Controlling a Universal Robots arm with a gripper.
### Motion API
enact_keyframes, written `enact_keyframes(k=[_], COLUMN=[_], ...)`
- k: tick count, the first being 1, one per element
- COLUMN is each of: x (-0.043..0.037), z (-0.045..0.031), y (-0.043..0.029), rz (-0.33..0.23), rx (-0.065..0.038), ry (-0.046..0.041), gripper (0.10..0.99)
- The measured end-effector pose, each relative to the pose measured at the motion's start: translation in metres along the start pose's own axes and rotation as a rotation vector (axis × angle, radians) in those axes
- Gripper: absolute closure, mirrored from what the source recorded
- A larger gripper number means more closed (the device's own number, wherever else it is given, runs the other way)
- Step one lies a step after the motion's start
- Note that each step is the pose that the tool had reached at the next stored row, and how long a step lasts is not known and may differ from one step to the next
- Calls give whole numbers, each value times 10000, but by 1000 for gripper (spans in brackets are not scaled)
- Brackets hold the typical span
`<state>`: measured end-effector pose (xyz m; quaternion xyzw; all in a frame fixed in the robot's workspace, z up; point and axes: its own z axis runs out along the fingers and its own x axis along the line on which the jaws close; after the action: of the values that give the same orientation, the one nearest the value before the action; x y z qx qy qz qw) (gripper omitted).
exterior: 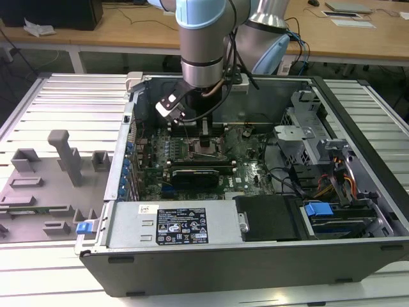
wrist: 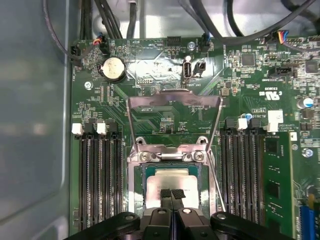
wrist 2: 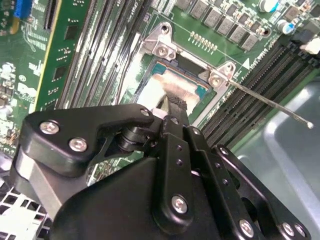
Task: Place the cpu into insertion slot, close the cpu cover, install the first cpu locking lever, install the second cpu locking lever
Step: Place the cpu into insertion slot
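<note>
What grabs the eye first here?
The silver-grey square cpu lies in the black-bordered insertion slot, with the black gripper shut right over it in the first wrist view. The thin steel cpu cover stands swung open. In the exterior view, the grey robot arm reaches into the open dark computer case.

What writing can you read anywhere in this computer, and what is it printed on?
Nothing is legible enough to quote.
Label on the power supply box: print too small to read.
Lettering on the motherboard: too small to read reliably.
Top of the cpu: no legible marking.
</note>
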<state>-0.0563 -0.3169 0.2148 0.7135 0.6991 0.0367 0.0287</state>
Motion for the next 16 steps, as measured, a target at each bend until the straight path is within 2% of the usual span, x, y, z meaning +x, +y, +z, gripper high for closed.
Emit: enact_keyframes(k=[3, 11, 12, 13, 16], x=[1, 5, 5, 6, 6], z=[-73, -386, -450, -476, -479], y=[7, 36, 42, 44, 45], rz=[0, 0, 0, 0, 0], rx=[1, 1, 1, 1, -1], ry=[-1, -2, -1, -2, 1], gripper=[980, 980, 980, 980, 980])
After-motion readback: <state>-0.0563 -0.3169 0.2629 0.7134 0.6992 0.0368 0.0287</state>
